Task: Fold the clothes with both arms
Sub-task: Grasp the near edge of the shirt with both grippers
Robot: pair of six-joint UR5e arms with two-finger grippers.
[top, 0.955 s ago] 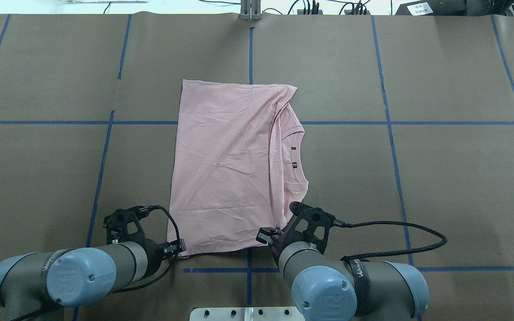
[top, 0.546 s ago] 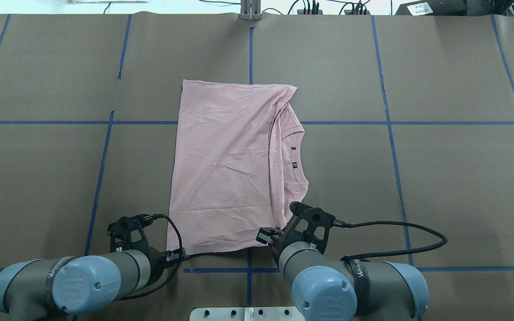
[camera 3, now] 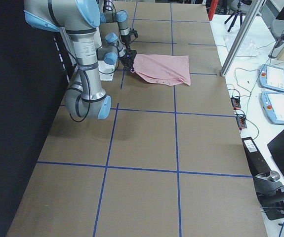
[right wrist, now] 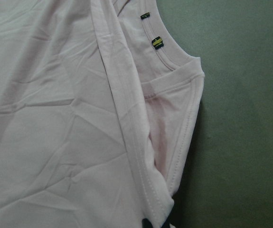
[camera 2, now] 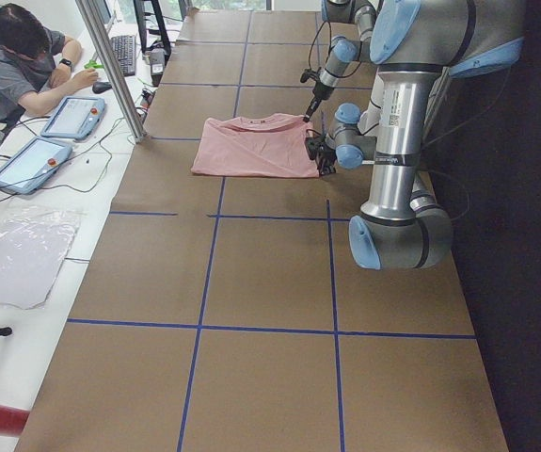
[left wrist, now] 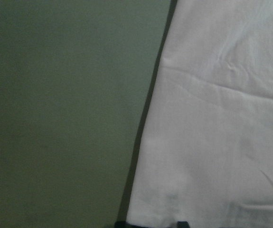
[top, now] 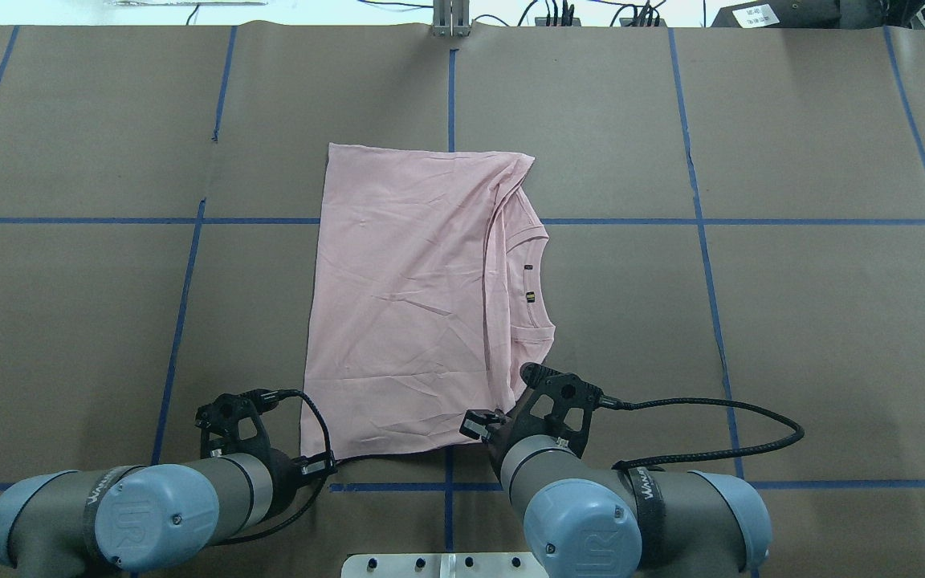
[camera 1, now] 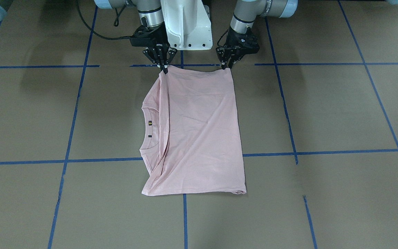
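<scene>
The pale pink T-shirt (camera 1: 199, 131) lies folded lengthwise on the brown table, plain side up. Its ribbed neck (camera 1: 149, 129) pokes out on my right side, and the print is hidden. The shirt also shows in the overhead view (top: 406, 305). My left gripper (camera 1: 227, 65) is down at the shirt's near corner on my left, its fingers closing on the hem. My right gripper (camera 1: 164, 69) is shut on the near corner on my right. Both wrist views show pink cloth (left wrist: 221, 118) (right wrist: 55, 118) running right up to the fingertips. In the overhead view both grippers are visible.
The white pedestal (camera 1: 185, 24) stands just behind the two grippers. Blue tape lines (top: 450, 96) cross the brown table cover. A black cable (top: 711, 433) loops out from my right wrist. An operator (camera 2: 16, 56) sits at a side desk with tablets (camera 2: 68, 118).
My left arm has moved a little back toward the base at the shirt's near left corner. The right arm and the shirt have stayed put.
</scene>
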